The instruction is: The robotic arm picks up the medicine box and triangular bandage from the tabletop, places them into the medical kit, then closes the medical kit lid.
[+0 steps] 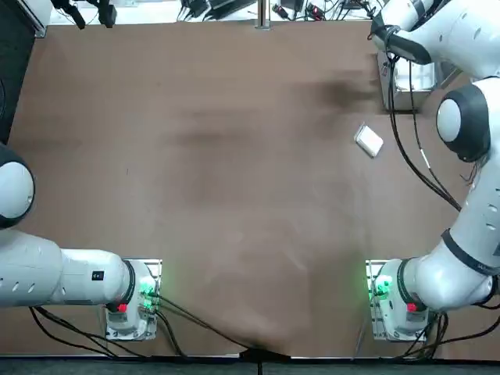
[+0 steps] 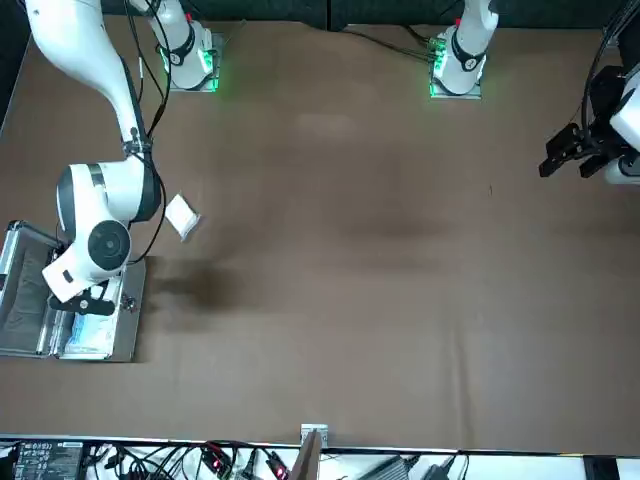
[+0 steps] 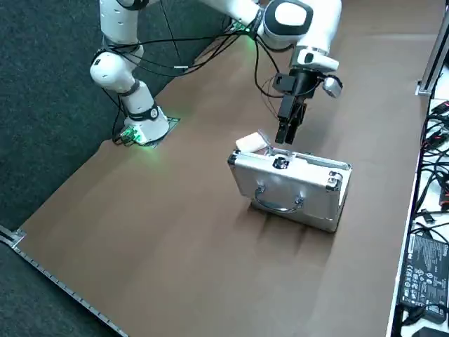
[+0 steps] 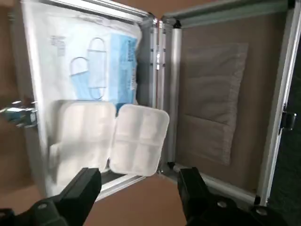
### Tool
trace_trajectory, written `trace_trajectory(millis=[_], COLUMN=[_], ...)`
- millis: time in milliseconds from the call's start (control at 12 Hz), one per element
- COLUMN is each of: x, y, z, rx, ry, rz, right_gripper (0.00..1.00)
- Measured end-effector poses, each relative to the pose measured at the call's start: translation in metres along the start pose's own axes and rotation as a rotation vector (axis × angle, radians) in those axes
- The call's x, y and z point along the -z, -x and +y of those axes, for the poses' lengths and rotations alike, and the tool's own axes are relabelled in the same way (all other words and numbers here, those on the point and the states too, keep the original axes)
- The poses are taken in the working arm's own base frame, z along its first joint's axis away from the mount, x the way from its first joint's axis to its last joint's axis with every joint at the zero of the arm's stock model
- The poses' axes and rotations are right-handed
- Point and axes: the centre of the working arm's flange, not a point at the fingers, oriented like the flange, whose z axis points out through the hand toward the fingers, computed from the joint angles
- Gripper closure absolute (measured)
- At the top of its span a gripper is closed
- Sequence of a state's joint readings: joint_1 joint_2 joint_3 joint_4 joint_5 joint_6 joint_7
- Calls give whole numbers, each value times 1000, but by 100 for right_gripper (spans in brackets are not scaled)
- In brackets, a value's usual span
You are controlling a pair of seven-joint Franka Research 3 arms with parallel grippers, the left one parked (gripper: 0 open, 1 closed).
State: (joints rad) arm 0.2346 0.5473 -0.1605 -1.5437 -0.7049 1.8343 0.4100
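Note:
The medical kit [image 3: 317, 198] lies open at the table's far right corner, its lid [image 4: 214, 101] swung back. The kit's silver handle [image 3: 278, 203] faces the right side camera. Inside, the medicine box [image 4: 139, 139], a white two-lobed case, rests on a blue-printed mask packet [image 4: 101, 61], with one lobe over the hinge rim [image 4: 164, 70]. My right gripper [image 4: 141, 197] hovers just above the medicine box, open, with nothing between its fingers. The triangular bandage [image 1: 369, 141] [image 2: 182, 215] lies on the tabletop beside the kit, towards the robot's side.
The kit [image 2: 60, 320] sits close to the table's edge. Cables and a power brick [image 3: 421, 274] lie along the strip beyond the far edge. The brown tabletop [image 1: 219, 172] stretches wide to the left of the kit.

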Motion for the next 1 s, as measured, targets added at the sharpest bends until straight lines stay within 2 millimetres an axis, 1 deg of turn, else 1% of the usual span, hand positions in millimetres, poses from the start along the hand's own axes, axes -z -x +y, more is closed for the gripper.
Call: trace_trajectory(millis=[83, 167, 250, 333, 417, 500, 583, 667, 833, 917, 1000], x=[7, 24, 34, 43, 52, 61, 67, 71, 73, 72, 69], y=[1, 6, 10, 16, 21, 27, 34, 41, 54, 60, 66], z=[4, 9, 9, 5, -5, -20, -37, -53, -85, -101, -116], rx=[18, 43, 51, 55, 60, 70, 83, 90, 77, 60, 37], ry=[-25, -105, -159, -215, -279, -335, -373, -397, -418, -421, -422], rz=[2, -4, -20, -40, -59, -75, -90, -107, -127, -125, -121], right_gripper=[0, 0, 0, 0, 1, 2, 6, 7, 12, 12, 20])
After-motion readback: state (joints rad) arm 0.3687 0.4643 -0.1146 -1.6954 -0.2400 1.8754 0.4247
